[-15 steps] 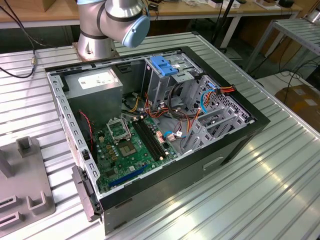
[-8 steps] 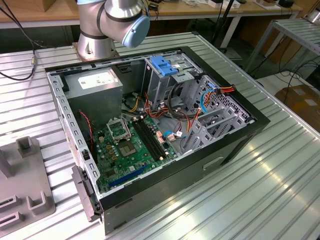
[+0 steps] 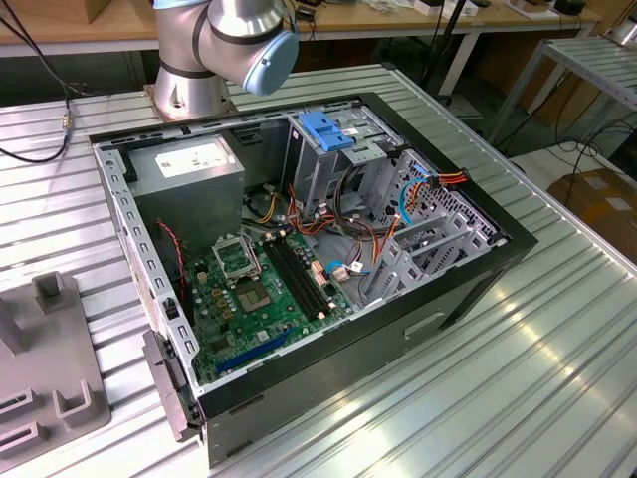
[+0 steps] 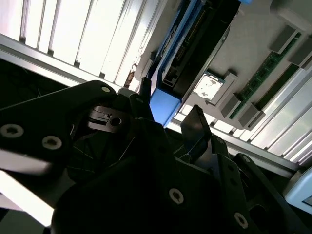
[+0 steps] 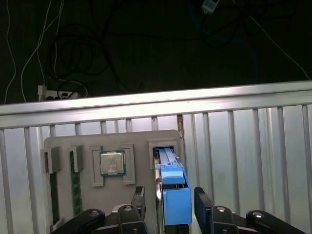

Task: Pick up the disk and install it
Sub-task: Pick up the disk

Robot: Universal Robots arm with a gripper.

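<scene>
The ribbed metal worktop (image 3: 557, 378) carries an open computer case (image 3: 453, 299), lying on its side w/ the panel off so the inside can be reached from above. The arm (image 3: 229, 40) is bolted to the worktop just behind the case.

In the first wrist view a grey holder tray (image 5: 141, 139) sits on the worktop near its edge. It has slots that keep each part in a fixed spot. The disk (image 5: 174, 195) stands on edge in one slot, prob. so its two flat faces are free for a pinch from above.

The tool (image 5: 169, 191) is over that slot, spread wide enough to straddle the disk, one of its fingers (image 5: 202, 202) on each side. One looks just beside the disk and the other shows a gap, so I judge nothing is gripped and the disk isn't lifted yet.

The disk itself is thin and flat, w/ a bright blue plastic rail along the upper edge ending in a blocky blue tab and dark metal beside it. No label is in view at this angle.

In the next slots along are a square chip (image 5: 111, 163) and green memory sticks (image 5: 75, 180).
</scene>
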